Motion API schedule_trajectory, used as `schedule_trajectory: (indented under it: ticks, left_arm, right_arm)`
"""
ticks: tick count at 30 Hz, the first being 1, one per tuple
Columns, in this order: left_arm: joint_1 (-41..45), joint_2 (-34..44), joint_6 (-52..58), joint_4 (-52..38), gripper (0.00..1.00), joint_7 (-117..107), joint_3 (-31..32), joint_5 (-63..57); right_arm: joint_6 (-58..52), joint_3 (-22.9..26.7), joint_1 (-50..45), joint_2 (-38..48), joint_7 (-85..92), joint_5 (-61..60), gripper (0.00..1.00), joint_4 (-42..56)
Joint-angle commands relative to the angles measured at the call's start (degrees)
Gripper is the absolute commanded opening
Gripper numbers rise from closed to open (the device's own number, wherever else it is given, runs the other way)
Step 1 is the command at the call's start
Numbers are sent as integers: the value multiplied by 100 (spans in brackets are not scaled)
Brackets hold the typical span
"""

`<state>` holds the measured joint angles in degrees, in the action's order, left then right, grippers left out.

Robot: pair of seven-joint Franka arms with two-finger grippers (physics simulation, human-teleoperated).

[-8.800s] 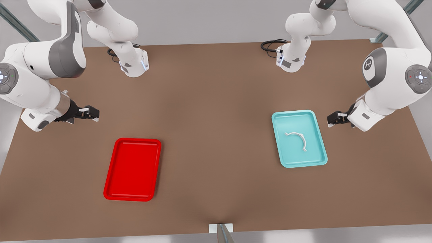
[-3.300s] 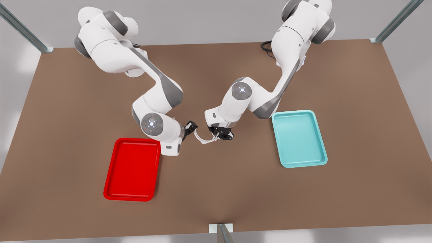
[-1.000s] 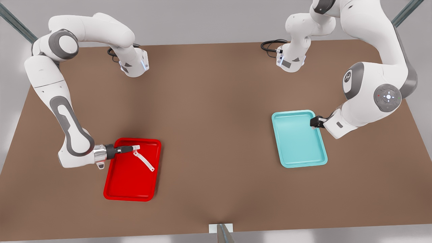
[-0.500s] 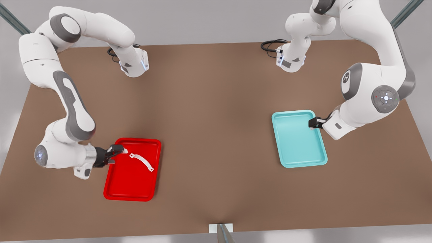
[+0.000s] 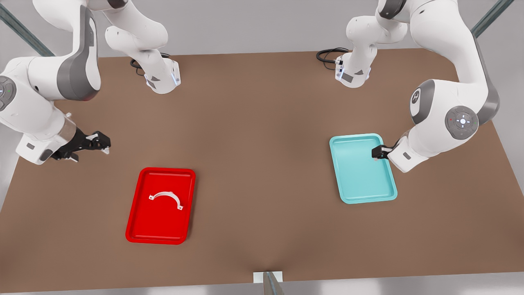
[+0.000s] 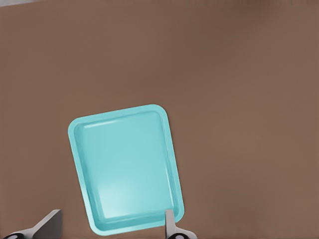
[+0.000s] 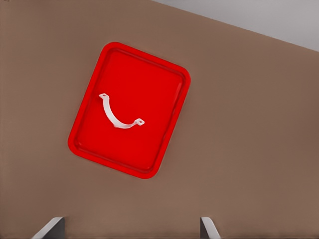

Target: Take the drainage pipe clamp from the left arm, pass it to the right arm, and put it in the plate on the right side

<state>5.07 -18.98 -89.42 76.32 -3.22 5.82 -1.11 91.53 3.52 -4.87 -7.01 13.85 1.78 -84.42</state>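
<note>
Resting flat inside the shallow red rectangular plate, the thin white half-circle clamp looks light and stiff; you would grip it mid-arc. Right pincer and left pincer both hang spread, empty.

Both arms run out past the top edge of the front view, so their upper links are cut off. In the left wrist view, the left gripper shows just two fingertips at the frame edge; its body is out of frame. The right wrist view likewise cuts the right gripper down to two fingertips. A small post at the surface's near edge is cropped too.
</note>
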Motion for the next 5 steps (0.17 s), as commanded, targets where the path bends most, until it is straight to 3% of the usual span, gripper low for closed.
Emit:
schedule_trajectory:
  ticks: [1,5]
  left_arm:
    - [2,0,-40,-3,100,-100,-2,-3]
    - [46,-70,-172,-3,100,-109,7,-3]
  right_arm:
    - [-232,9,-58,-2,-989,-134,100,13]
    - [-232,9,-50,-2,-945,-151,100,13]
